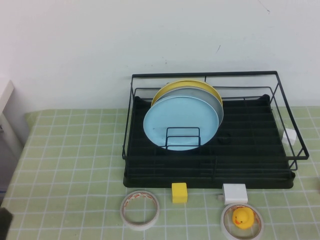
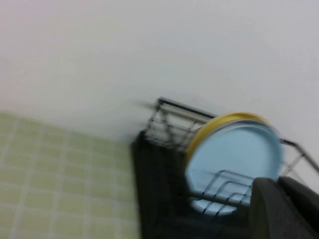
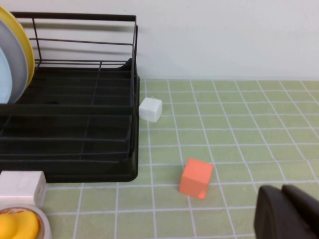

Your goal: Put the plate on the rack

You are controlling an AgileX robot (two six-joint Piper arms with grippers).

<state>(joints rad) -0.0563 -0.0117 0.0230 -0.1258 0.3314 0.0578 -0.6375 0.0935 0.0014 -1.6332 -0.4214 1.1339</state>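
Nearest, the left gripper [image 2: 284, 209] and right gripper [image 3: 286, 211] are seen; finger state cannot be told. Behind the rack's [image 1: 210, 181] divider, the plate [image 1: 181, 123] is propped upright.

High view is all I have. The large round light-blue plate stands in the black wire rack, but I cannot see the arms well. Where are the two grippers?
Observer: The right gripper is over the green checked cloth, to the right of the black wire rack and apart from it.
Operator: Does anything lie near it?
Observer: Yes, a small orange cube lies on the cloth beyond the rack's right front corner.
Operator: And the left one?
Observer: The left gripper is on the rack's left side, apart from it, its camera facing the light-blue plate.
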